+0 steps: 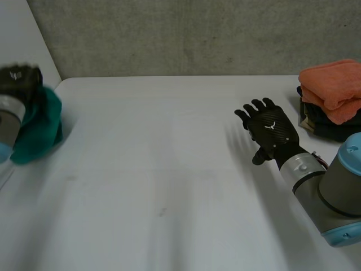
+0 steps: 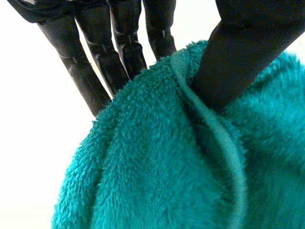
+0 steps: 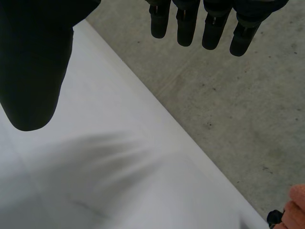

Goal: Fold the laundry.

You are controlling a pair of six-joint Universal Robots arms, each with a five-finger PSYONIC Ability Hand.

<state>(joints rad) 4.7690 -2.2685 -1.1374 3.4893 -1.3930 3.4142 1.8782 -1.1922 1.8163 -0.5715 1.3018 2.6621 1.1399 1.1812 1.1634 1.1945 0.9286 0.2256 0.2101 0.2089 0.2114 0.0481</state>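
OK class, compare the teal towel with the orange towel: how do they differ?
The teal towel is bunched up; the orange towel lies folded. The teal towel is pinched in the left hand; the orange towel tops a dark stack, with no hand on it. Both are plush cloth.

White worktop (image 1: pixel 169 169): flat, with faint dark marks near the middle. One stack lies on it, near the right hand (image 1: pixel 271 127) on its outer side but apart from it: dark folded pieces (image 1: pixel 324 125) on the surface, an orange towel (image 1: pixel 333 87) on top. Teal towel (image 1: pixel 39 127) at the left hand (image 1: pixel 20 76): contact with the worktop cannot be confirmed.
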